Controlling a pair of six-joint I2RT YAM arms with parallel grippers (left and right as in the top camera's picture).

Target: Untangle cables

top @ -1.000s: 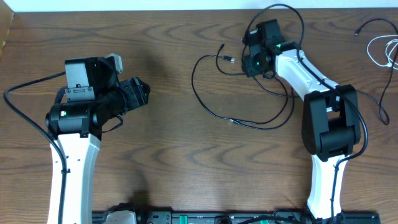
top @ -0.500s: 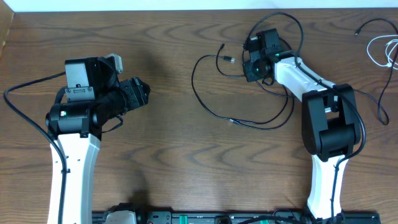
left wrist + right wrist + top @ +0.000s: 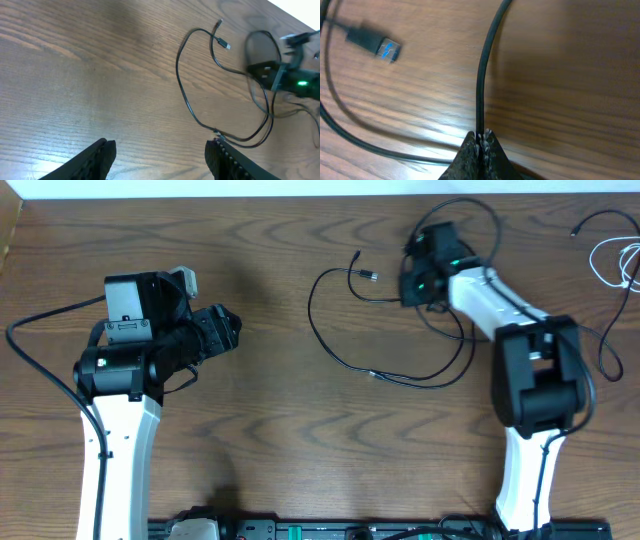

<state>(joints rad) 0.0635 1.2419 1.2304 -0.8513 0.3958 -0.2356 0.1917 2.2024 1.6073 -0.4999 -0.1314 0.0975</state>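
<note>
Black cable (image 3: 481,85) is clenched in the tips of the right pincer (image 3: 481,139), a plug (image 3: 372,46) lying near on the wooden surface (image 3: 580,60). Farther out, its loops are spread mid-surface, well apart from the white cable (image 3: 612,262) at the far right. The left pincer (image 3: 160,150) is held released, empty. If pulled hastily, crossed loops could be drawn into a knot.

Open table (image 3: 270,410) centre-left; black cable (image 3: 311,305) loops centre-right; white cable (image 3: 596,260) right edge

On the table (image 3: 280,450), long cable (image 3: 372,374) between left tool (image 3: 160,152) and right tool (image 3: 481,139), shorter cable (image 3: 594,262) at far right.
</note>
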